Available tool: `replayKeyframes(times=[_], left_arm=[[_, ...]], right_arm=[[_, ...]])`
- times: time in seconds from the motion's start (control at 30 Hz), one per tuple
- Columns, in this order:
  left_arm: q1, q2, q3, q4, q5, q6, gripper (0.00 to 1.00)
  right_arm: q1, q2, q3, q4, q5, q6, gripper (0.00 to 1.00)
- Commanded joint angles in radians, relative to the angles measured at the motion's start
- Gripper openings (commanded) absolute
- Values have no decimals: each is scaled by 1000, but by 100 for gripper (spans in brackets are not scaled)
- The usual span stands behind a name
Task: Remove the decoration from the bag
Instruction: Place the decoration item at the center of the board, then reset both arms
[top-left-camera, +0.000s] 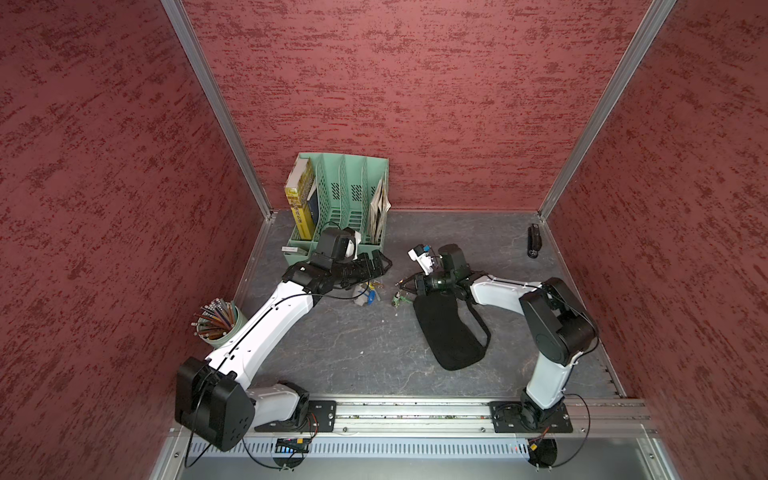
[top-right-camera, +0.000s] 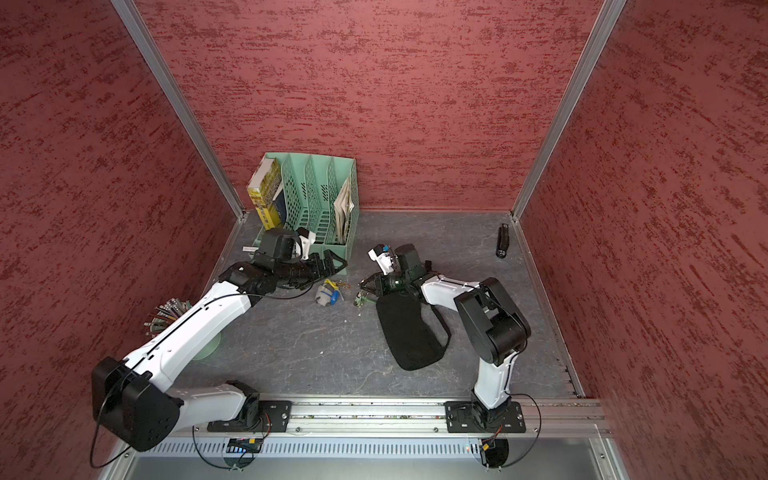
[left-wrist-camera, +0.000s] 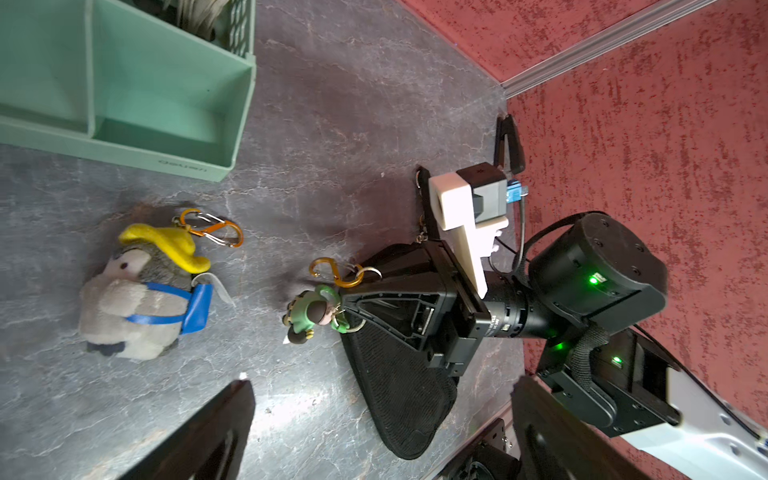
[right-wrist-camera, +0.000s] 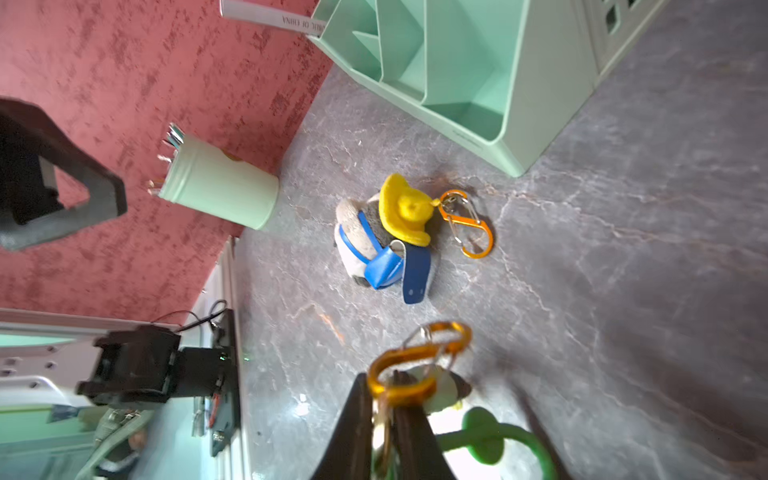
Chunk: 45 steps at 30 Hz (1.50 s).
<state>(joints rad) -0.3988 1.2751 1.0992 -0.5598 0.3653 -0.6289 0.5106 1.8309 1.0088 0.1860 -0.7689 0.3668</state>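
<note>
The black bag (top-left-camera: 451, 332) (top-right-camera: 411, 332) (left-wrist-camera: 399, 395) lies flat right of centre, with its strap along its right side. At its far tip sits a small green figure decoration (top-left-camera: 398, 300) (top-right-camera: 360, 300) (left-wrist-camera: 311, 313) with an orange carabiner (left-wrist-camera: 332, 272) (right-wrist-camera: 419, 365). My right gripper (top-left-camera: 402, 284) (top-right-camera: 363, 284) (left-wrist-camera: 344, 297) (right-wrist-camera: 384, 399) is shut on this decoration's metal ring, low over the bag's tip. Whether the carabiner still hooks the bag I cannot tell. A grey plush decoration (top-left-camera: 365, 296) (left-wrist-camera: 137, 307) (right-wrist-camera: 386, 237) with a yellow hat lies loose on the table. My left gripper (top-left-camera: 382, 264) (top-right-camera: 337, 266) (left-wrist-camera: 384, 386) hangs open above it, holding nothing.
A green file organizer (top-left-camera: 345, 199) (right-wrist-camera: 478, 62) with books stands at the back left. A green pencil cup (top-left-camera: 220, 322) (right-wrist-camera: 220, 193) is by the left wall, and a small black stapler (top-left-camera: 534, 241) by the right wall. Red walls close three sides.
</note>
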Motion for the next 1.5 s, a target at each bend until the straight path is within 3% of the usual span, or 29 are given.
replayKeyframes(times=[0.0,0.1,0.27,0.4,0.6,0.8,1.1,1.27,1.4,1.47], left_arm=[[30,-13,-9,31,11,30,100],[45,-13,12,21,8,45,100],[88,-24,26,31,-81,136,100],[129,-42,-19,109,-276,238,100],[205,-106,-272,466,-524,407,100],[298,-99,-531,862,-643,554,100],[430,40,-722,1270,-587,539,100],[432,177,-793,1516,-517,574,100],[383,196,-796,1543,-528,624,100],[382,247,-796,1583,-516,629,100]], right_arm=[[-3,-12,54,-66,40,-17,34],[-6,-57,82,-177,87,-79,54],[-29,-189,100,-340,196,-172,64],[-50,-308,88,-432,417,-250,71],[-77,-480,-34,-357,906,-332,86],[-157,-508,-188,-157,1097,-425,89],[-302,-466,-432,272,1058,-457,90],[-400,-383,-541,525,952,-438,90],[-459,-330,-570,599,879,-388,91],[-479,-317,-587,630,834,-375,98]])
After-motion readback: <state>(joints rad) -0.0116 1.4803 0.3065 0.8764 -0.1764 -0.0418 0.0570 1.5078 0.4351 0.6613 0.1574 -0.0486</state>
